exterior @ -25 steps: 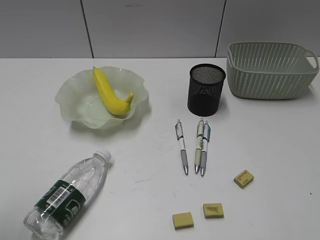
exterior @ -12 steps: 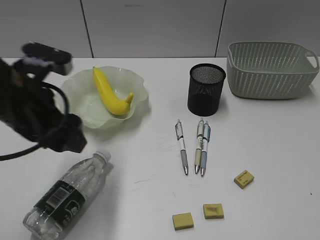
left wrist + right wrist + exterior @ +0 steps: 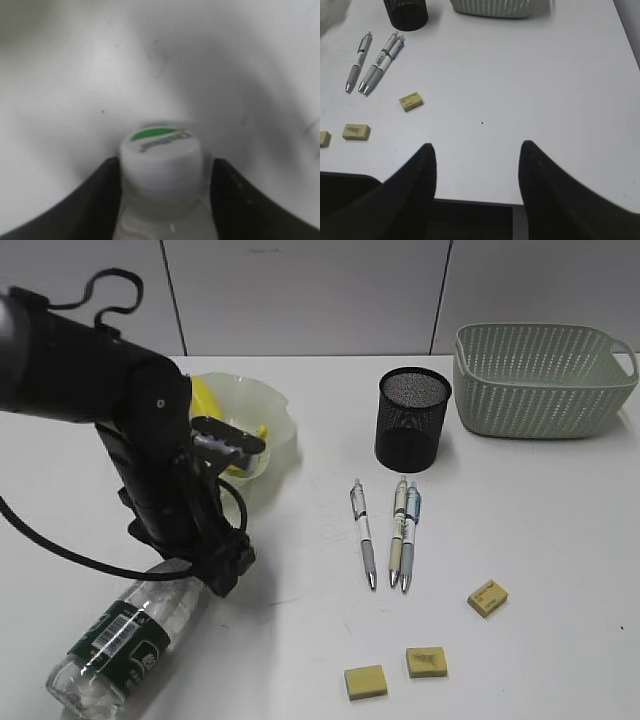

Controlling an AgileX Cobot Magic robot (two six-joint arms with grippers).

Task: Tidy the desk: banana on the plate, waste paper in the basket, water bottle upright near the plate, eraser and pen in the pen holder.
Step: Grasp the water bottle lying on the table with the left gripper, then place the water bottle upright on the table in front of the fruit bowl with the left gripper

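Straddling the water bottle [image 3: 161,165] cap, left pincer [image 3: 161,192] seemingly open.

water bottle [image 3: 125,640]: dark green label with white barcode, digits too small to read. white cap [image 3: 161,157]: green mark plus grey lettering, blurred, unreadable. erasers, pens: no legible print.

This looks like an office or lab test bench set up as a desk. A plain white desk [image 3: 560,540] stands against grey partition panels [image 3: 300,295] with dark seams. Stationery lies about: three pens [image 3: 390,532], yellow erasers [image 3: 426,661] and a black mesh pen holder [image 3: 412,418]. A black robot arm [image 3: 150,450] works over it.
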